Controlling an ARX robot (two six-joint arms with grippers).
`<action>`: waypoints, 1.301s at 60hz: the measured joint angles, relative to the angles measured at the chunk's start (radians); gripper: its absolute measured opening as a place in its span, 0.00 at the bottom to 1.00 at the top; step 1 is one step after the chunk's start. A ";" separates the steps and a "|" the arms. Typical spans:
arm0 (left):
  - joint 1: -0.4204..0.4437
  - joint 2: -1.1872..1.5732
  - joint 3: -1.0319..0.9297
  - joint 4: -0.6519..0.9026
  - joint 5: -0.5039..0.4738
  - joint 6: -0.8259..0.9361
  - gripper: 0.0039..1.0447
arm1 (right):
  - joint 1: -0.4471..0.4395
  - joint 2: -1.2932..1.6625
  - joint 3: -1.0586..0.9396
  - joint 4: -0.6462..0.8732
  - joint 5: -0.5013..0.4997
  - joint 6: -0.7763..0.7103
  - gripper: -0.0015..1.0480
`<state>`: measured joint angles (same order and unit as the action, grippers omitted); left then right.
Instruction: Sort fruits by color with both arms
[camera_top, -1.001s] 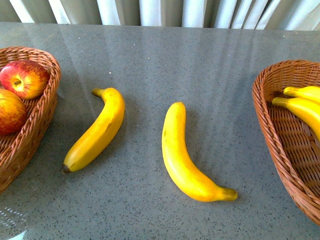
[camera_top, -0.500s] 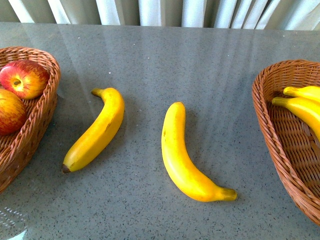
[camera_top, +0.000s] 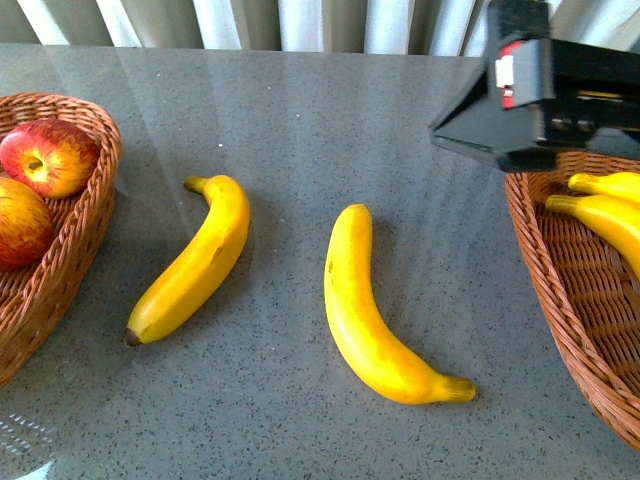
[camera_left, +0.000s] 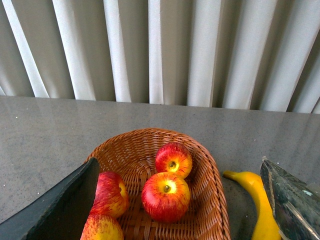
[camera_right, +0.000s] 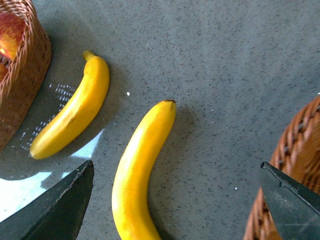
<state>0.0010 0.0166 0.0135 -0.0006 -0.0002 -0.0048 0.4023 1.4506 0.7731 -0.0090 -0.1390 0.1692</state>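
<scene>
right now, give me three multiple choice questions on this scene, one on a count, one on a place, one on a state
1. How many bananas lie loose on the table?
A one. B two. C four.
2. Where are the apples?
A on the table. B in the left basket. C held in a gripper.
3. How does the right gripper stand?
A shut on a banana. B shut on an apple. C open, holding nothing.

Answers:
1 B, the front view shows two lying on the grey top.
2 B, the red fruits sit inside the wicker wall.
3 C, its wrist view shows the jaws wide apart with nothing clamped.
</scene>
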 joint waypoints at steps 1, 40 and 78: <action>0.000 0.000 0.000 0.000 0.000 0.000 0.91 | 0.005 0.008 0.005 0.000 0.005 0.004 0.91; 0.000 0.000 0.000 0.000 0.000 0.000 0.91 | 0.216 0.269 0.126 -0.026 0.151 0.283 0.91; 0.000 0.000 0.000 0.000 0.000 0.000 0.91 | 0.252 0.427 0.202 -0.053 0.199 0.335 0.91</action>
<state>0.0010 0.0166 0.0135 -0.0002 -0.0002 -0.0051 0.6544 1.8778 0.9752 -0.0620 0.0601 0.5045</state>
